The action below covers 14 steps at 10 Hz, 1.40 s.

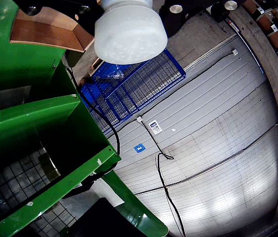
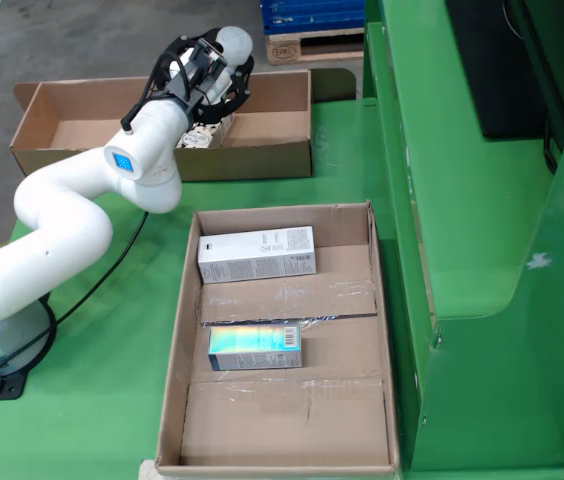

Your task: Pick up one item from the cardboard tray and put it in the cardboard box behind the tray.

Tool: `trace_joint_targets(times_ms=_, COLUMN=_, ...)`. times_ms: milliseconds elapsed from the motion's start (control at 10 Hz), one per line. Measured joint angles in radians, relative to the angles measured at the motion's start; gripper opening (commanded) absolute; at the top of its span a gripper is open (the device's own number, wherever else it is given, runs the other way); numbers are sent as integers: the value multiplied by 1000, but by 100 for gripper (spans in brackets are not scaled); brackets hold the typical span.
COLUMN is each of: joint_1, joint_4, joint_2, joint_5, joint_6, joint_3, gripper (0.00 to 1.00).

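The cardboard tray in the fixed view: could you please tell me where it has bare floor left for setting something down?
The cardboard tray is bare along its near end, below the teal box, and right of that box up to the right wall. The far end is partly taken: the white box covers its left and middle, with bare floor to the right.

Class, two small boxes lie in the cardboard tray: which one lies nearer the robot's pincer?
The white box, at the tray's far end in the fixed view; the shiny teal box lies farther from the pincer.
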Motion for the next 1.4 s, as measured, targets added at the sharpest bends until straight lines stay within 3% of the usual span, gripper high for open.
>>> trace_joint_targets(times_ms=400, joint_1=-5, joint_4=-29, joint_2=0, joint_5=0, joint_6=0, joint_3=0, gripper=0)
trace_joint_targets(times_ms=1400, joint_1=-47, joint_4=-448, joint_2=0, joint_5=-130, joint_6=54, joint_3=0, gripper=0)
